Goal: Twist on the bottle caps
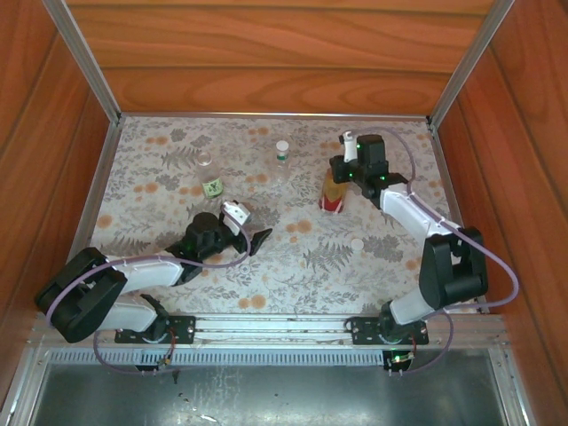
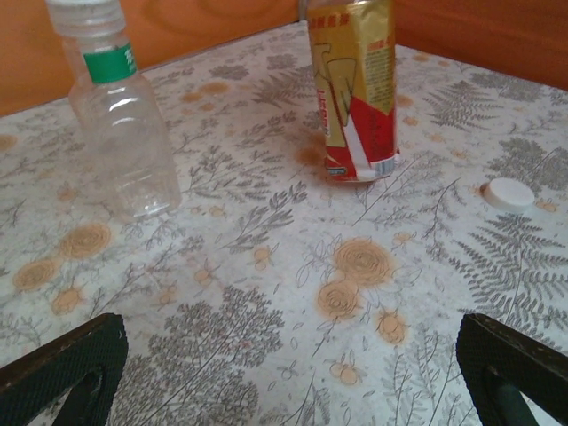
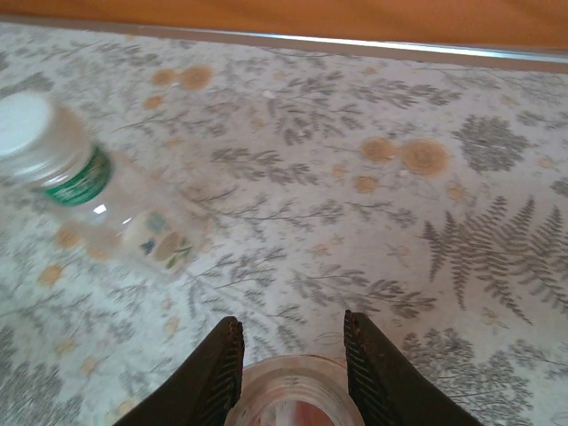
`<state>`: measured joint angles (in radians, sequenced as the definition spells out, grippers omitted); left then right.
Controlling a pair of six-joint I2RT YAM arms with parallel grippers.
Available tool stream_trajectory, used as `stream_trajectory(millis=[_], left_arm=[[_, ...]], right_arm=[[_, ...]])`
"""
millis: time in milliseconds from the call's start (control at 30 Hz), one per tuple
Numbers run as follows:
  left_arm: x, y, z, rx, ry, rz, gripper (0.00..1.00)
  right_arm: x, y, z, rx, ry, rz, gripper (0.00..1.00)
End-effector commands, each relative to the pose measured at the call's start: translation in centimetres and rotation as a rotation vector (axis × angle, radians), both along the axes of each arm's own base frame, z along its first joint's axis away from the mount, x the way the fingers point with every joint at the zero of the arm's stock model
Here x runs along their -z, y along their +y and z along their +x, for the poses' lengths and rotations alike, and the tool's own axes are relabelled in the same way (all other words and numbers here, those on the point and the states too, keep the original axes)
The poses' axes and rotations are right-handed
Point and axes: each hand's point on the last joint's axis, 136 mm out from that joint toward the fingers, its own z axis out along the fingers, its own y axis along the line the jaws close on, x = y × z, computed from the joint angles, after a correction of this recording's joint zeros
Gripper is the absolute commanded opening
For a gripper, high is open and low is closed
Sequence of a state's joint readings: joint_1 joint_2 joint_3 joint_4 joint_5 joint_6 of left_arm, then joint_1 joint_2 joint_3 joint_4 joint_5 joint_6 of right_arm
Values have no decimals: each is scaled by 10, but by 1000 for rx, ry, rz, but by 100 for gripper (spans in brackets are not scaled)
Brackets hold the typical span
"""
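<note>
Right jaws, wrist view, clasp the uncapped amber bottle [image 3: 294,396].

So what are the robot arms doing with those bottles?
They're putting caps on bottles. The right end effector grips the open neck of the amber bottle, which has no cap yet. A loose white cap lies on the mat nearby. The left end effector hovers open, holding nothing.

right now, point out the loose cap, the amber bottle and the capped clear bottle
loose cap [image 2: 508,193]: left wrist view, top face
amber bottle [image 2: 359,98]: left wrist view, its label
capped clear bottle [image 2: 124,151]: left wrist view, clear body
</note>
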<state>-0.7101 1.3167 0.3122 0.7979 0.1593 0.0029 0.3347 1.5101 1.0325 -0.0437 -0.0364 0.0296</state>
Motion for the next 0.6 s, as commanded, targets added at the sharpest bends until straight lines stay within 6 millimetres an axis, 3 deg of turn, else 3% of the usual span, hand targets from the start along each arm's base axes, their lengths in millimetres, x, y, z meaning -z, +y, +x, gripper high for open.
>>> stream_trajectory(millis=[0, 300, 567], left_arm=[[-6, 9, 5, -19, -14, -45, 100], [-17, -2, 16, 2, -59, -166, 100], [-17, -19, 34, 29, -141, -221, 100]], right_arm=[[-19, 40, -20, -168, -97, 9, 23], [-34, 126, -53, -335, -276, 92, 23], [-22, 173, -69, -384, -277, 114, 22]])
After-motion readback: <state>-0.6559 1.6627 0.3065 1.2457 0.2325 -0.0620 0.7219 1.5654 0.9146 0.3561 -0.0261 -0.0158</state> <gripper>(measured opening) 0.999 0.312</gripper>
